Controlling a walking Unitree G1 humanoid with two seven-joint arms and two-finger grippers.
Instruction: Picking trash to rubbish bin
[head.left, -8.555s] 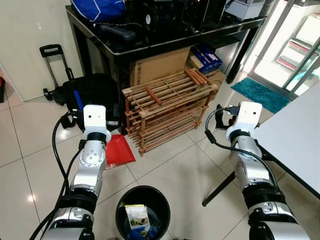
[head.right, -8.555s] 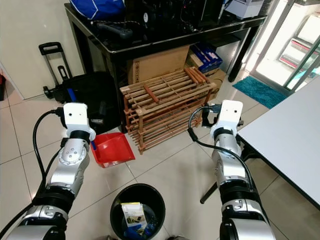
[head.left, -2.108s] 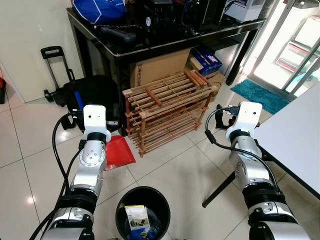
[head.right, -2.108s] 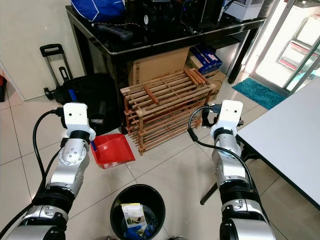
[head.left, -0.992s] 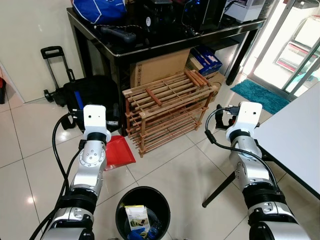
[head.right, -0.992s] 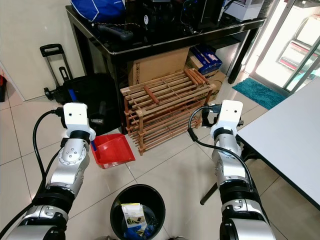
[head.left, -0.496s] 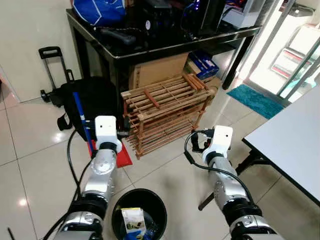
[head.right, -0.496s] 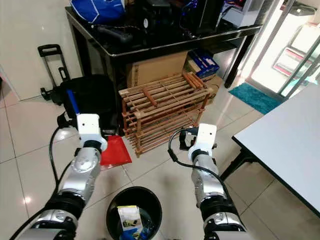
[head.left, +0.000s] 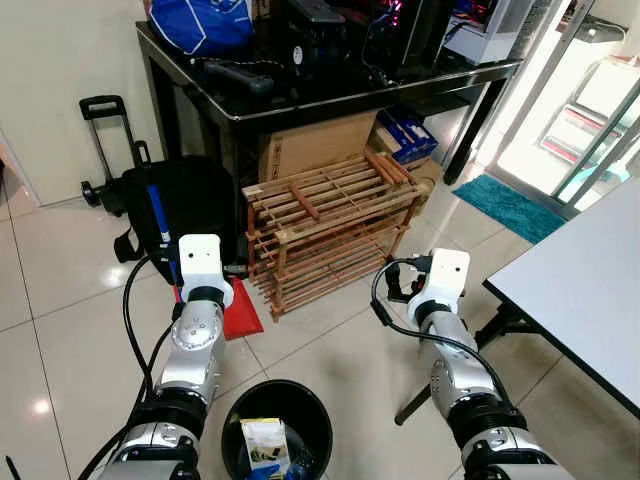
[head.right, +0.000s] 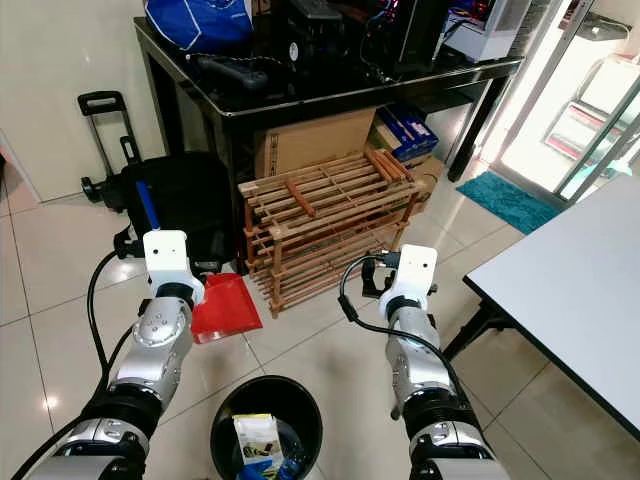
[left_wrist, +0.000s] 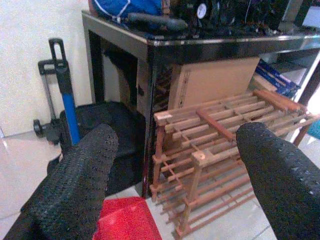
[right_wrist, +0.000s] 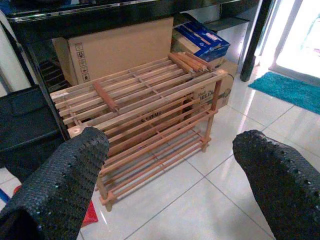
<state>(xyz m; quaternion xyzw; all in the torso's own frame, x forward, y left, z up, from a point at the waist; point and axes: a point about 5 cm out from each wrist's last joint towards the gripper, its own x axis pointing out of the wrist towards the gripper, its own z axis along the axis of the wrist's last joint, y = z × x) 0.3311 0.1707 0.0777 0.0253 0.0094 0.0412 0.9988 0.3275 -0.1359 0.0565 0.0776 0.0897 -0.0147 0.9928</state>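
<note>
A black round rubbish bin (head.left: 312, 412) stands on the tiled floor just in front of me, between my two arms. Inside it lie a printed carton (head.left: 263, 444) and some blue trash (head.right: 283, 468). My left arm (head.left: 199, 268) reaches forward above the bin's left side, and my right arm (head.left: 446, 277) reaches forward to the bin's right. The left gripper (left_wrist: 175, 145) is open with nothing between its fingers and faces the wooden rack. The right gripper (right_wrist: 170, 145) is open and empty too, facing the same rack.
A wooden slatted shoe rack (head.left: 330, 215) stands ahead under a black table (head.left: 250, 100), with a cardboard box (head.left: 315, 145) behind it. A red dustpan (head.left: 240, 312) and a black trolley bag (head.left: 195, 195) lie left of the rack. A white table (head.left: 590, 290) stands at right, a teal mat (head.left: 515, 195) beyond.
Over the last second both arms have come lower, and the right arm has moved inward to the left. The view has shifted slightly. The bin's contents look the same.
</note>
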